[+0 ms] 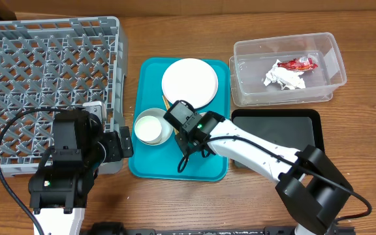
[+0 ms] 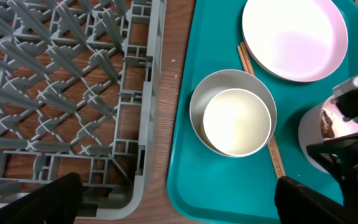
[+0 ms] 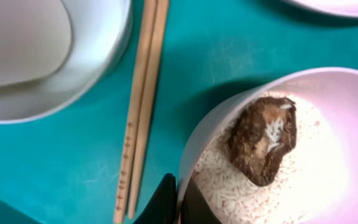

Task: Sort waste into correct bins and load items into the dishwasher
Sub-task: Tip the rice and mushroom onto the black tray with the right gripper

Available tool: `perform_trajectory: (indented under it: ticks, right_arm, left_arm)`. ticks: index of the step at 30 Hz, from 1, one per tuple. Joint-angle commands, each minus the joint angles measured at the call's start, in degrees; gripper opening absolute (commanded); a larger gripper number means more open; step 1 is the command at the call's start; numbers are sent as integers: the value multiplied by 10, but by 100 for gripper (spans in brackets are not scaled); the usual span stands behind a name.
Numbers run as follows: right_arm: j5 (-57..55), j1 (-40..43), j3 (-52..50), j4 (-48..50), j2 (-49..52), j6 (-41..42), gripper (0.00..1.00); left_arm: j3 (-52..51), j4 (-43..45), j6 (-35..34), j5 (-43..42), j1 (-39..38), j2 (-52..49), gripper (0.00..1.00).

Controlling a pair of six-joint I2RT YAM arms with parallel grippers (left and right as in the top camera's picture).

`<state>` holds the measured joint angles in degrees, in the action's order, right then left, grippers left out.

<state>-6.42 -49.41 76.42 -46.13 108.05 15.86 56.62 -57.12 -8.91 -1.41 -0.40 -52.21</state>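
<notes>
The right gripper [image 3: 178, 202] is clenched on the rim of a rice bowl [image 3: 194, 149] that holds the brown food scrap [image 3: 263, 140] on loose rice grains [image 3: 222, 186], over the near right part of the teal tray [image 3: 55, 162], just right of the chopsticks [image 3: 143, 93]. The left gripper [image 2: 176, 199] hangs released between the dish rack [image 1: 44, 72] and the tray's near left edge, near a grey bowl [image 2: 197, 106] with a cup [image 2: 236, 121] nested inside. At the far right the red wrapper [image 1: 297, 64] and white paper [image 1: 282, 78] lie in the clear tub [image 1: 331, 59], with the black tray [image 1: 276, 127] nearer.
</notes>
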Motion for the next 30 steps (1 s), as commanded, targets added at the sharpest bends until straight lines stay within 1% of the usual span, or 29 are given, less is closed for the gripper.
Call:
perform_trajectory:
  ticks: [1, 4, 7, 10, 15, 17, 18, 19, 20, 21, 24, 28, 30]
  right_arm:
    - [-13, 12, 55, -17, -33, 7, 4]
    - [20, 52, 73, -40, -76, 19, 4]
    - [114, 123, 73, -57, -105, 20, 4]
    - [217, 201, 72, -82, -108, 20, 4]
    - [321, 312, 54, -118, -108, 19, 4]
    - [343, 343, 41, -132, -108, 16, 4]
    - [365, 358, 31, -134, -108, -7, 4]
    - [384, 367, 25, -134, -108, -27, 4]
    - [426, 383, 10, -131, -108, -64, 4]
    - [451, 396, -2, -130, -108, -75, 4]
    - [499, 423, -38, -102, -108, -76, 4]
    - [612, 468, -98, -50, -108, -91, 4]
    - [643, 486, -116, -39, -108, -90, 4]
  left_arm:
    - [12, 2, -5, 4, -3, 1, 100]
    - [12, 2, -5, 4, -3, 1, 100]
    - [12, 2, -5, 4, -3, 1, 100]
    - [12, 2, -5, 4, -3, 1, 100]
    - [12, 2, -5, 4, -3, 1, 100]
    - [12, 4, -5, 4, -3, 1, 100]
    - [12, 4, -5, 4, -3, 1, 100]
    - [12, 4, -5, 4, -3, 1, 100]
    - [12, 4, -5, 4, -3, 1, 100]
    - [12, 4, -5, 3, -3, 1, 100]
    - [12, 4, -5, 3, -3, 1, 100]
    - [12, 4, -5, 3, -3, 1, 100]
    - [12, 4, -5, 3, -3, 1, 100]
